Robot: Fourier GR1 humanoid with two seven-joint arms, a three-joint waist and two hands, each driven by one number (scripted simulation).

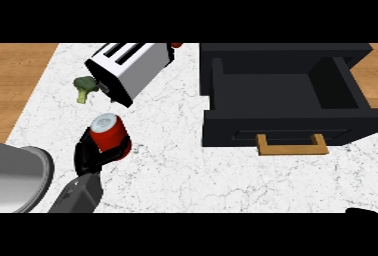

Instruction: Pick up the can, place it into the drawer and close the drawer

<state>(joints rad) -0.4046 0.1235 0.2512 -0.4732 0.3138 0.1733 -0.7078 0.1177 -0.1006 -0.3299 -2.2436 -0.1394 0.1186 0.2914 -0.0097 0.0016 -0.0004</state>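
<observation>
No readable text — not on can, toaster — or drawer

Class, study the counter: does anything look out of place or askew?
Yes. A broccoli floret lies loose on the counter beside the toaster, which sits askew. The drawer is open, and the left hand grips the can.

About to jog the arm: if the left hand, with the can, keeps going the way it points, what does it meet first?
Probably the toaster. The left hand, curled round the can, points up-view and slightly right; the broccoli sits just left of that line. Height is unclear.
</observation>
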